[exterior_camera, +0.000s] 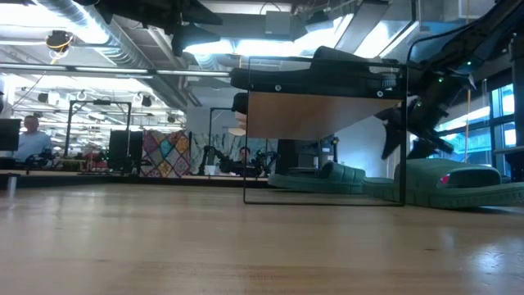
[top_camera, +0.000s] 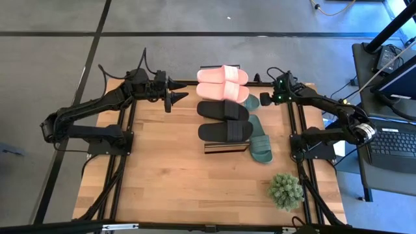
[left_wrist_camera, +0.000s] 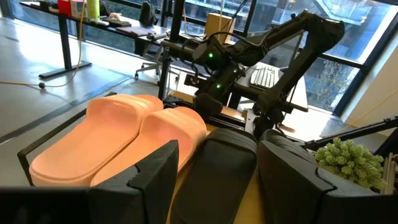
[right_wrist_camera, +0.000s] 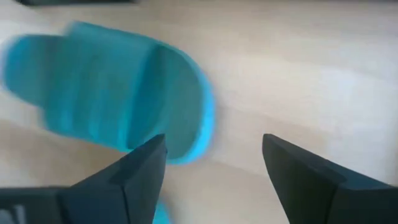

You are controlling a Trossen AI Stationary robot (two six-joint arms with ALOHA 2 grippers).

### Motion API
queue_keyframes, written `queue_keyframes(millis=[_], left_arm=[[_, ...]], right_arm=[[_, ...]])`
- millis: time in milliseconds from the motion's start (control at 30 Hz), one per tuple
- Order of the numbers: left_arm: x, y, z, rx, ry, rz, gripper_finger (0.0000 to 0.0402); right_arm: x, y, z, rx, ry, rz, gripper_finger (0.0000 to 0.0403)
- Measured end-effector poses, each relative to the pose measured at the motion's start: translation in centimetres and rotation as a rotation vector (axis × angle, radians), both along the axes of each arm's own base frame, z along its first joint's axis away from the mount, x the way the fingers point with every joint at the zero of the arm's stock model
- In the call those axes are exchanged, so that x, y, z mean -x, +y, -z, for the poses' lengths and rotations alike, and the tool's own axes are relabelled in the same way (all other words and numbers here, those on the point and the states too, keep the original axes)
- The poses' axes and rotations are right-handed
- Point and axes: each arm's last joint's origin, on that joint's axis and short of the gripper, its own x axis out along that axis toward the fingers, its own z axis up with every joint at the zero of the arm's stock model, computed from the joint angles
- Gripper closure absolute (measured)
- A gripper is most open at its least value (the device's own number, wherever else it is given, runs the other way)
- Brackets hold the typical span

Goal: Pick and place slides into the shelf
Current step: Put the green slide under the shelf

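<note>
Though blurred, green slide (right_wrist_camera: 112,93) apparently wide-strapped

Overhead light: even and soft on my table (top_camera: 162,175), with short faint shadows under my arms.
Low camera: backlit; ceiling lamps and the windows right of the shelf (exterior_camera: 323,115) glare, yet the shelf's board still shows tan, the sandals on it black.
Near tabletop: out of focus.
My right wrist camera: heavy motion blur; the green sandal (right_wrist_camera: 118,93) smears.
My left wrist camera: sharp, daylit.

Pink slides (top_camera: 223,75), black slides (top_camera: 224,120) atop shelf (top_camera: 225,147); green slides (top_camera: 259,138) apparently beside.
</note>
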Motion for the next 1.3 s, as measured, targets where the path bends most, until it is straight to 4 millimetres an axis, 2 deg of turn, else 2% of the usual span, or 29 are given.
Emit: queue_keyframes(millis=[200,800,1300], left_arm=[[0.0,0.0,0.0,0.003,-0.001,0.0,0.0189],[0.0,0.0,0.0,0.003,-0.001,0.0,0.0189],[0.0,0.0,0.0,0.002,0.0,0.0,0.0189]], right_arm=[[0.2,0.1,0.8,-0.062,0.055,0.084,0.0137],[-1.9,0.4,2.8,0.02,0.287,0.108,0.0137],[-3.8,-0.4,4.4,0.033,0.21,0.152,0.0137]])
